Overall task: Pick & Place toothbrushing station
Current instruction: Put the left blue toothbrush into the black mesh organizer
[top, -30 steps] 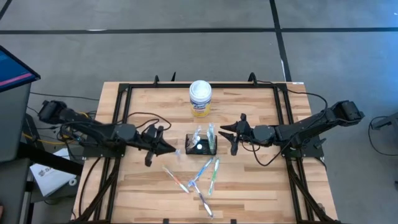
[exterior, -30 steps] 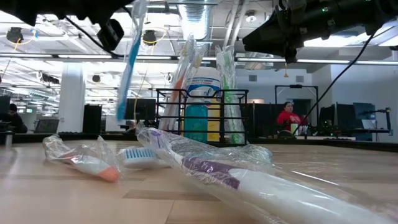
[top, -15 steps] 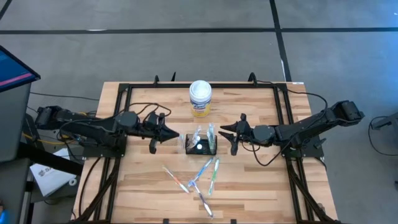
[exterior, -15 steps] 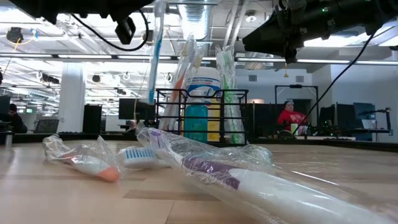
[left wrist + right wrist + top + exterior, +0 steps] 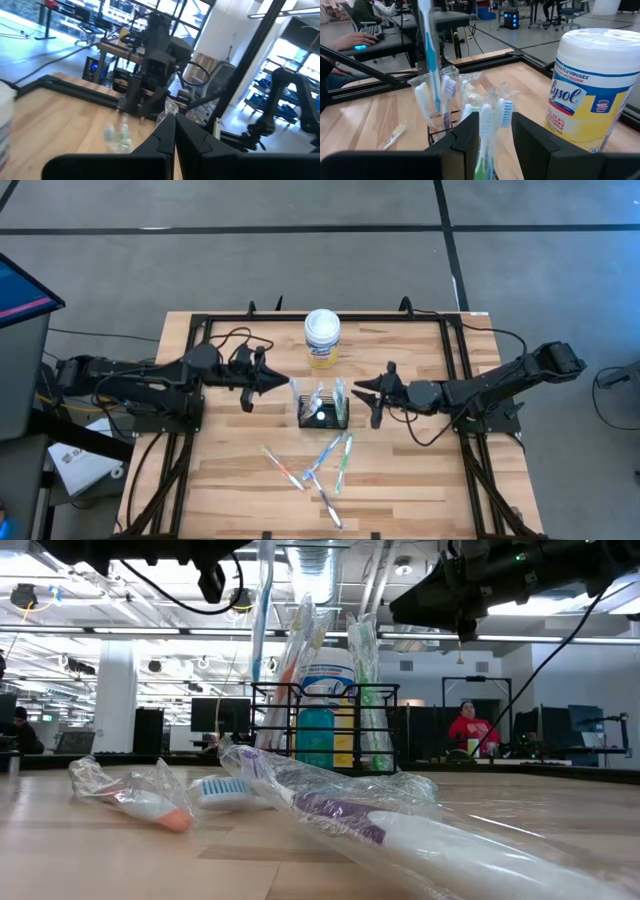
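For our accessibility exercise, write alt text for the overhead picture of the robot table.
The left gripper, shut on a wrapped toothbrush, hangs beside a black wire holder already holding wrapped toothbrushes at the table's middle. The right gripper waits on the holder's other side. Four loose toothbrushes lie nearer the front edge; a white wipes canister stands behind.

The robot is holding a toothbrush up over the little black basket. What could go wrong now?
1. The left gripper holds a blue wrapped toothbrush hanging by the edge of the small black wire-mesh holder. If let go there, it might miss and fall on the wooden table.
2. The holder is already crowded with wrapped toothbrushes, so the new one could snag on them.
3. The right gripper waits close beside the holder and could bump it.
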`<state>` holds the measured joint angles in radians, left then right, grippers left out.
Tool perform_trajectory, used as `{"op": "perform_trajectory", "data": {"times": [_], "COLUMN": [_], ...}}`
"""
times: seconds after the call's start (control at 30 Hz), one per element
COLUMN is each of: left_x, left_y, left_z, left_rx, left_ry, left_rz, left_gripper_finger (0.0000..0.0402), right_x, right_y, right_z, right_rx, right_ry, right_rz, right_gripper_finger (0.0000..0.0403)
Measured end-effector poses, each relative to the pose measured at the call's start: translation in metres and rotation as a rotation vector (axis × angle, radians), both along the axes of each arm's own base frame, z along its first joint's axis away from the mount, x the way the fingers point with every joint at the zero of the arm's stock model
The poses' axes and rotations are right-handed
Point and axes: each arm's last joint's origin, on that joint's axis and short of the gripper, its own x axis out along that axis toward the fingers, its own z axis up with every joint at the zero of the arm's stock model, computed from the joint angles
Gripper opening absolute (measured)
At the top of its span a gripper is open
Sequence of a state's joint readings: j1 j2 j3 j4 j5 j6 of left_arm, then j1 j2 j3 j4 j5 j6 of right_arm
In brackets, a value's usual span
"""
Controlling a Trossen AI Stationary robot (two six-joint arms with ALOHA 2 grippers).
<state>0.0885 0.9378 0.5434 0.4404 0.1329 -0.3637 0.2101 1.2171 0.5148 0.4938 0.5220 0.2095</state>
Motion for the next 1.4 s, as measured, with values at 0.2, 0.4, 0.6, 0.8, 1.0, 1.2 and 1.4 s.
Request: {"op": "perform_trajectory", "data": {"times": [0.2,0.4,0.6,0.8,1.0,1.2,1.4], "left_x": [-0.001,0.004,0.015,0.015,0.017,0.025,0.034], "left_y": [0.009,0.013,0.014,0.013,0.012,0.013,0.014], "left_z": [0.000,-0.004,-0.013,-0.007,-0.008,-0.020,-0.033], "left_rx": [0.025,0.023,0.016,0.021,0.021,0.012,0.005], "left_ry": [-0.004,0.017,0.035,-0.024,-0.021,0.039,0.094], "left_rz": [0.044,0.059,0.058,0.027,0.001,0.001,0.001], "left_gripper_finger": [0.0000,0.0000,0.0000,0.0000,0.0000,0.0000,0.0000], "right_x": [0.000,0.000,0.000,0.000,0.000,0.000,0.000], "right_y": [-0.001,-0.001,-0.001,-0.001,-0.001,-0.001,-0.001], "right_z": [0.000,0.000,0.000,-0.001,-0.002,-0.002,-0.002], "right_rx": [0.000,0.000,0.000,-0.002,-0.003,-0.003,-0.003], "right_ry": [0.001,0.002,0.002,0.013,0.017,0.017,0.018], "right_rz": [-0.005,-0.005,-0.005,-0.005,-0.006,-0.006,-0.006], "right_gripper_finger": [0.0107,0.0107,0.0107,0.0107,0.0107,0.0107,0.0107]}}
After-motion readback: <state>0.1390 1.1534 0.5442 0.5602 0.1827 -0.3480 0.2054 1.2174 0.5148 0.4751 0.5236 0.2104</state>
